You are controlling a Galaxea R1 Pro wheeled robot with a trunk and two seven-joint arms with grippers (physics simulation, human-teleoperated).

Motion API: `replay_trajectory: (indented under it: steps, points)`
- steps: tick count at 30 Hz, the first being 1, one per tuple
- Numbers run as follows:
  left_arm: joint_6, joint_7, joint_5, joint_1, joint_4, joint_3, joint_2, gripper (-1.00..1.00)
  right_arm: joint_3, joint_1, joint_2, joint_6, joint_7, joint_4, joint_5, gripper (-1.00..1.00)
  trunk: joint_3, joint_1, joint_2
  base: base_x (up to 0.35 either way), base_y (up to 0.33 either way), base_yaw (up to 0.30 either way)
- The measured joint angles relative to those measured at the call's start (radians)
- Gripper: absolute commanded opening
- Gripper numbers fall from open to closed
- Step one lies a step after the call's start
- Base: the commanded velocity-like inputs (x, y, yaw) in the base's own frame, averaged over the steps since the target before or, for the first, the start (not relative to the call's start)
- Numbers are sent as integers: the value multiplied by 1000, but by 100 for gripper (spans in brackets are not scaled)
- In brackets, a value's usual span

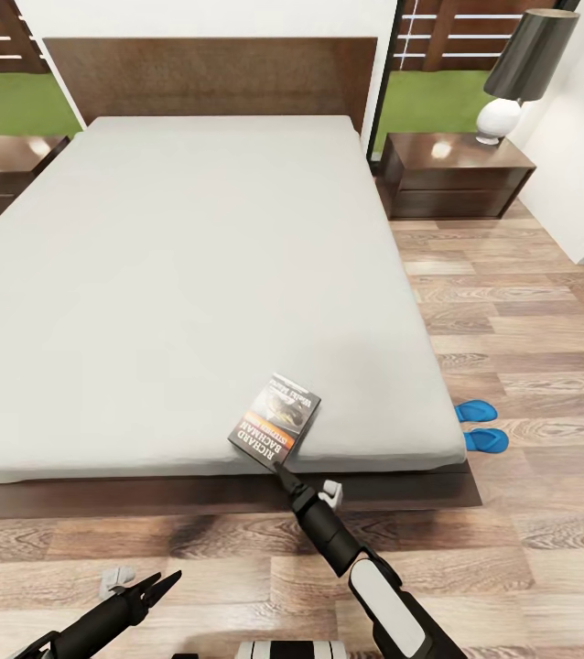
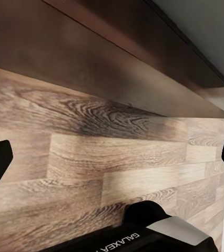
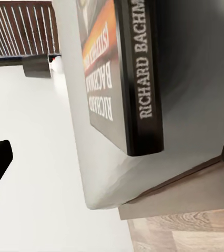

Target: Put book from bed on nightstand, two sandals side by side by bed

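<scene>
My right arm [image 1: 365, 572] is stretched forward, fingers [image 1: 280, 472] spread; my left gripper [image 1: 159, 587] hangs low, fingers parted too.

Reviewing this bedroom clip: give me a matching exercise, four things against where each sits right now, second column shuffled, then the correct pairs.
Things:
1. book
2. sandals
3. lamp
4. right gripper

Places:
A. on the nightstand to the right of the headboard
B. on the wooden floor, beside the bed's right side near its foot
C. just off the book's near corner, at the mattress edge
D. lying flat on the mattress of the bed, near the foot edge

Pairs: 1-D, 2-B, 3-A, 4-C
</scene>
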Motion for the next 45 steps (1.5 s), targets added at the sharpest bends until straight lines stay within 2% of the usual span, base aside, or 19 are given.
replay_trajectory:
  steps: [19, 25, 45]
  points:
    - [0, 0, 0, 0, 0, -1, 0, 100, -4, 0, 0, -5, 0, 0, 0, 100, 0, 0, 0, 0, 0, 0]
    - [0, 0, 0, 0, 0, -1, 0, 100, -4, 0, 0, -5, 0, 0, 0, 100, -19, 23, -42, 0, 0, 0]
    - [0, 0, 0, 0, 0, 0, 0, 100, -4, 0, 2, -5, 0, 1, 0, 100, -19, 23, -42, 13, 0, 0]
